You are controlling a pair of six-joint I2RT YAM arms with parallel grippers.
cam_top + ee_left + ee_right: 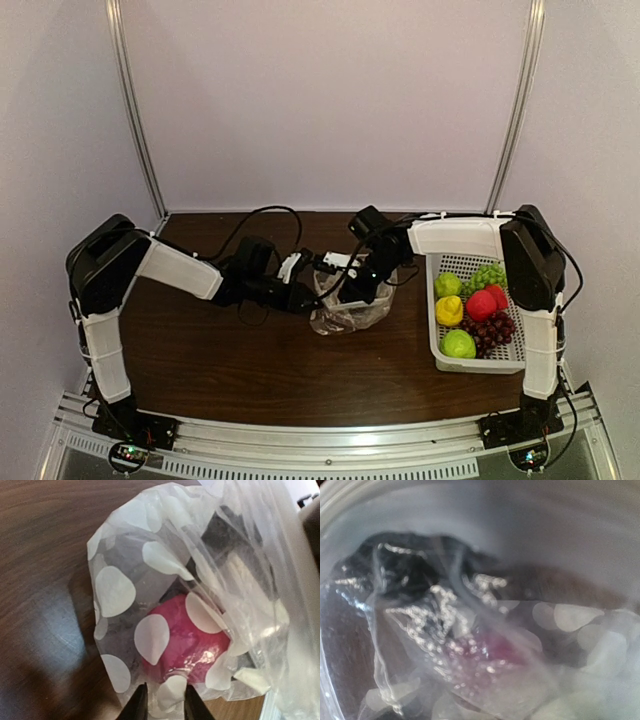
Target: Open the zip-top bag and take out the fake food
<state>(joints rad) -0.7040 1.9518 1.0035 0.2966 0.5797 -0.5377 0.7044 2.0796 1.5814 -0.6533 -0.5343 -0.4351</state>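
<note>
Bag (345, 312): lies mid-table (250, 360), between my two arms.
Pink fruit (190, 647): inside it.
Left hand (165, 707): tips nearly together, the plastic edge between them; I cannot tell if it grips.
Right hand (365, 283): at the opening; I cannot tell how open.

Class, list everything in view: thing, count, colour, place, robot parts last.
zip-top bag: one, clear, white-dotted, table centre
pink fruit: one, inside bag
basket: one, white, table's right
green fruits: two, in basket
yellow fruit: one, in basket
red fruit: at least one, in basket
green grapes: one bunch, in basket
purple grapes: one bunch, in basket
table: one, dark brown
left gripper: black, jaws closing on bag's edge
right gripper: black, at bag's mouth, jaws hidden
</note>
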